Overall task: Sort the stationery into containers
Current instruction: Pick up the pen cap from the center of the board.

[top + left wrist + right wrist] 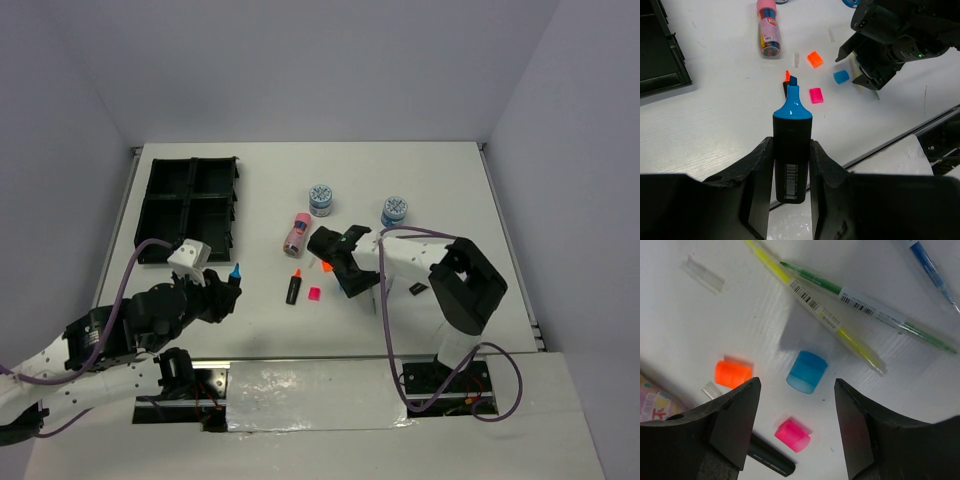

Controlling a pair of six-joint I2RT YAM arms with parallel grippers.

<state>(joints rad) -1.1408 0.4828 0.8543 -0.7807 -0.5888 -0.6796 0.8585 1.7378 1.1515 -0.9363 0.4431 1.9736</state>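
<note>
My left gripper [791, 165] is shut on a short black marker with a blue end [792, 130], held above the table's front left [232, 280]. My right gripper [797, 385] stands open just above a small blue piece [807, 371]. Beside it lie an orange piece [733, 373], a pink piece [792, 435] and a black marker [767, 457] with an orange end [294, 287]. Yellow [815, 302], green [870, 305] and blue [932, 270] pens lie beyond. The black organiser tray [152, 215] sits at the far left.
A pink tube [296, 232] lies mid-table, with two round blue-white tubs [320, 199] [394, 210] behind it. Small clear caps [702, 274] lie near the pens. The right arm [465, 285] bends over the table's right side.
</note>
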